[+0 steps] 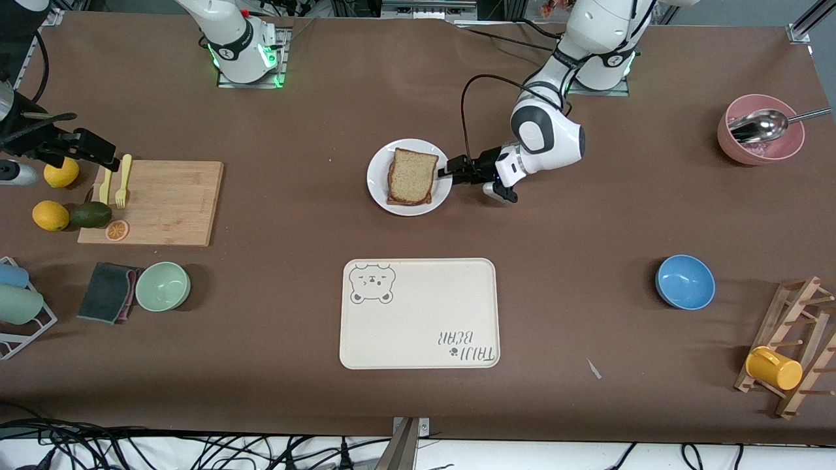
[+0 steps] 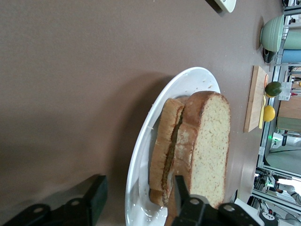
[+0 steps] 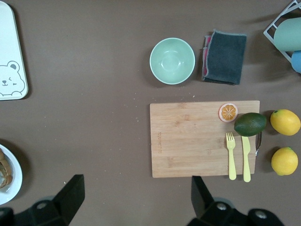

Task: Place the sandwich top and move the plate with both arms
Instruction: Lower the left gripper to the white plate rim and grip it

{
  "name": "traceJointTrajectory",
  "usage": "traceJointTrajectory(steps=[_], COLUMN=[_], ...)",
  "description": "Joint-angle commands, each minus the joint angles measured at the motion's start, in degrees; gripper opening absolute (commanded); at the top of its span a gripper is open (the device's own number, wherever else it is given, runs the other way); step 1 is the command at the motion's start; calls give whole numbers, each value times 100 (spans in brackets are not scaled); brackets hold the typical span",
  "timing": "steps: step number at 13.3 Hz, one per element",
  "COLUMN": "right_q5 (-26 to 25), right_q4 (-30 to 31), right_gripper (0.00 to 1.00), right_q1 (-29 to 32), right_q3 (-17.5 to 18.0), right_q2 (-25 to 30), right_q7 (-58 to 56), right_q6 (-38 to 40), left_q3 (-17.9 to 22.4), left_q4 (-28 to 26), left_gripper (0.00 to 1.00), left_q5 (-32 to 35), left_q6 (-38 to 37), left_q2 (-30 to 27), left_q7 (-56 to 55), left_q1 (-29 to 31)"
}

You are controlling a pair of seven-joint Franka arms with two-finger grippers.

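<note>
The sandwich top (image 1: 412,176), a tan bread slice with a brown crust, lies on a lower slice with filling on the white plate (image 1: 377,177) in the middle of the table. In the left wrist view the top slice (image 2: 209,141) and the plate's rim (image 2: 136,174) show close up. My left gripper (image 1: 448,171) is open at the plate's edge toward the left arm's end. One finger (image 2: 96,197) is outside the rim and the other (image 2: 181,195) is over the plate by the bread. My right gripper (image 1: 104,155) is open and empty, held high over the cutting board's end; it also shows in the right wrist view (image 3: 136,197).
A cream bear tray (image 1: 418,313) lies nearer the front camera than the plate. A cutting board (image 1: 153,202) with fork, knife, avocado and lemons, a green bowl (image 1: 162,286) and a cloth sit toward the right arm's end. A blue bowl (image 1: 684,281), a pink bowl (image 1: 761,140) and a mug rack (image 1: 793,346) sit toward the left arm's end.
</note>
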State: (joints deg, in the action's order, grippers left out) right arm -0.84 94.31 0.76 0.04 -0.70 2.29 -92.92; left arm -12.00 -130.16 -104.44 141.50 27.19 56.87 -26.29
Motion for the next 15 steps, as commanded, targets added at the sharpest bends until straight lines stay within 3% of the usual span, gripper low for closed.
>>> traceJointTrajectory(steps=[1,2,15], right_q5=[75,75,75], right_q4=[44,44,44], right_gripper=[100,100,100], right_q1=[64,64,64], right_q3=[49,49,58], right_q2=[79,79,79], right_q7=[-89,-89,-89], right_q6=[-6,-7,11], left_q3=[31,31,31], left_q4=[-18,-18,-45], left_gripper=[53,47,11], left_q5=[-243,-243,-235], left_q6=[-17,-17,-17], left_q2=[32,40,111], left_q7=[246,246,246], left_q1=[-131,-148,-245])
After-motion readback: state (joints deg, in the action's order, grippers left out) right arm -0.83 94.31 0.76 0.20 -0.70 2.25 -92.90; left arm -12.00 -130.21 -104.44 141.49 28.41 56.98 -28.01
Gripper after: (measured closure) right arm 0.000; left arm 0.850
